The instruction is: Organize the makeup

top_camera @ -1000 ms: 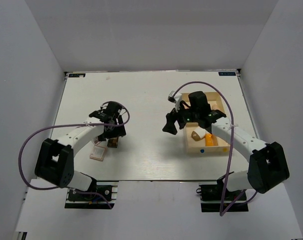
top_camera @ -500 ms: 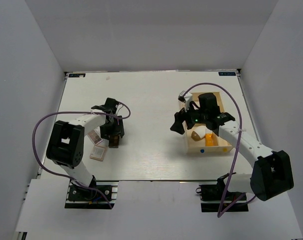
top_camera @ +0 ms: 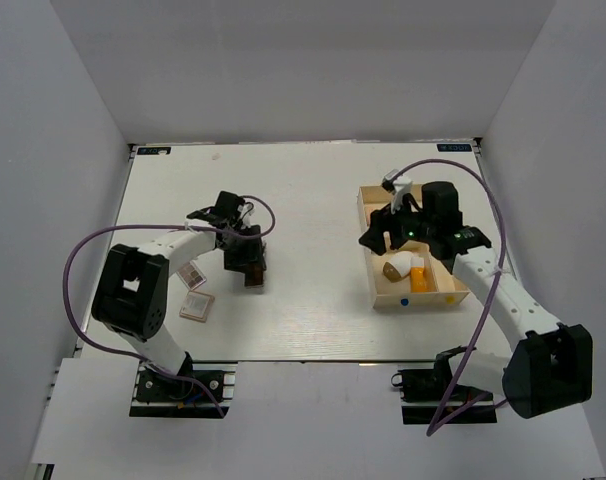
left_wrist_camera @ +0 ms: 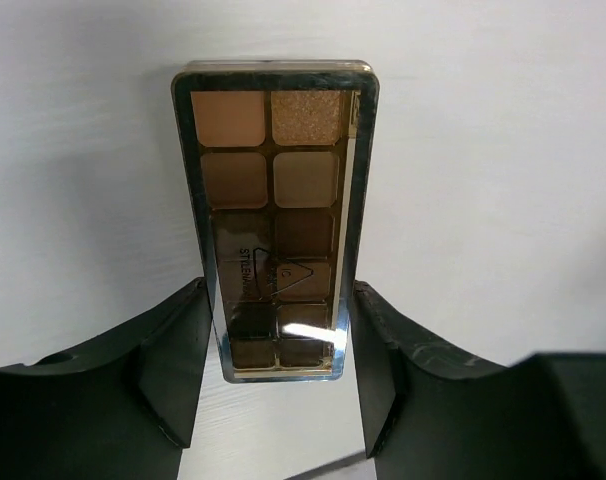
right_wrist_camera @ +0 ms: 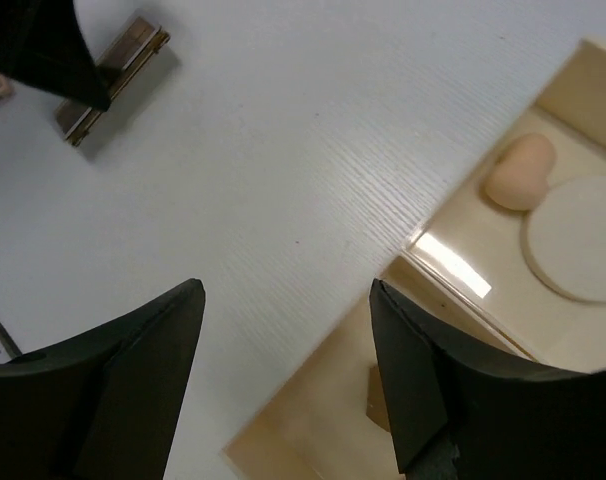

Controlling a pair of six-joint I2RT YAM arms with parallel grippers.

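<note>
Makeup is partly sorted at this moment. On the left gripper (left_wrist_camera: pixel 280 310), the 2 fingers (left_wrist_camera: pixel 168 360) appear to press against both long edges of the brown eyeshadow palette (left_wrist_camera: pixel 273 200) near its dark-shade end, so this reads as a grip. The palette's lighter end juts out ahead over the bare table (top_camera: pixel 303 200), left of centre and well apart from the box. The right gripper (right_wrist_camera: pixel 283 300) has its fingers spread wide with nothing between them. It hovers above the left rim of the pale wooden compartment box (top_camera: pixel 433 299) on the right side of the table.

Inside the box, 1 peach egg sponge (right_wrist_camera: pixel 521 172) lies just beside the round cream puff (right_wrist_camera: pixel 583 240). Nearer the arms are the white-and-brown teardrop sponge (top_camera: pixel 398 266) and the orange tube (top_camera: pixel 421 283). A 2nd egg sponge cannot be made out.

Outside the box, near the left arm, the small cosmetics set (top_camera: pixel 191 277) and the square pinkish compact (top_camera: pixel 196 306) lie on the table. Judged from this, at least 4 pieces are stowed, the palette is in hand, and 2 more remain.
</note>
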